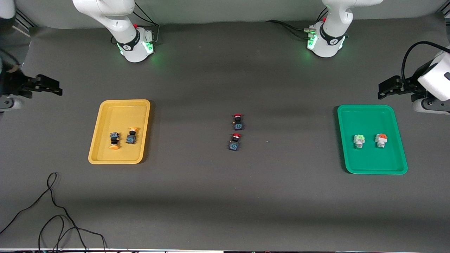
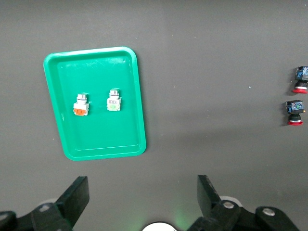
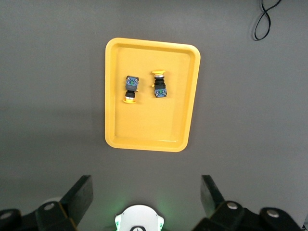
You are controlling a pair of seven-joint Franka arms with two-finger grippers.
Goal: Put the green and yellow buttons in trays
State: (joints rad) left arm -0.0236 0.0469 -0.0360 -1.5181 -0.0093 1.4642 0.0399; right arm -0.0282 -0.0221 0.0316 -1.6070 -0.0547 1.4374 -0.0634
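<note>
Yellow-capped buttons (image 1: 122, 138) lie in the yellow tray (image 1: 105, 112), grey-bodied buttons (image 1: 370, 140) in the green tray (image 1: 365, 109). Sorting seems finished; the left gripper (image 2: 142, 197) and right gripper (image 3: 144, 197), both open and empty, best wait at their table ends, leaving the red-capped switches (image 1: 237, 131) untouched.

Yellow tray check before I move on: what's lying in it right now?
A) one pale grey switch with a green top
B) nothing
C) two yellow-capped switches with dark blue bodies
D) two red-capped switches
C: the yellow tray holds two yellow-capped switches with dark blue bodies, lying side by side; the two red-capped switches lie on the bare table mid-way between the trays.
</note>
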